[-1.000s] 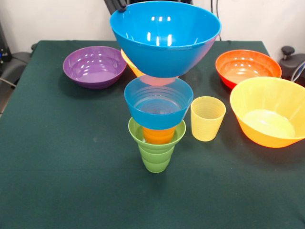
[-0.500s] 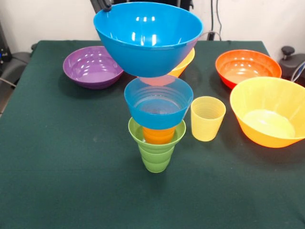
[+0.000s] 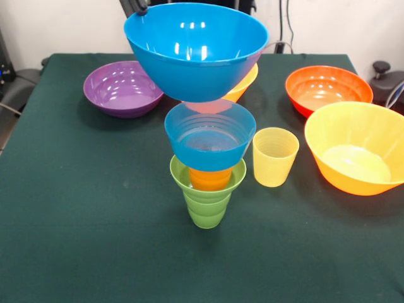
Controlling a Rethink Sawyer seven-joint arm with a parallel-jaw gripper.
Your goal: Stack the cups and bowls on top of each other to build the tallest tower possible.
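The tower stands mid-table: a green ribbed cup [image 3: 207,203] holds an orange cup [image 3: 210,178], and a small translucent blue bowl [image 3: 209,137] sits on top. A medium blue bowl [image 3: 196,50] is directly above it, a little to the left, tilted. Its base is at the small bowl's mouth, and I cannot tell if they touch. My gripper [image 3: 137,7] shows only as a black tip at the top edge, shut on this bowl's far left rim. The pale yellow cup [image 3: 274,156] stands upright just right of the tower.
A purple bowl [image 3: 124,87] sits at the back left. A red-orange bowl [image 3: 328,88] is at the back right, with a big orange bowl [image 3: 356,148] in front of it. Another orange bowl [image 3: 247,81] peeks out behind the held bowl.
The medium blue bowl and my gripper moved left over the tower between the earliest frame and half a second ago. Since then nothing has moved.
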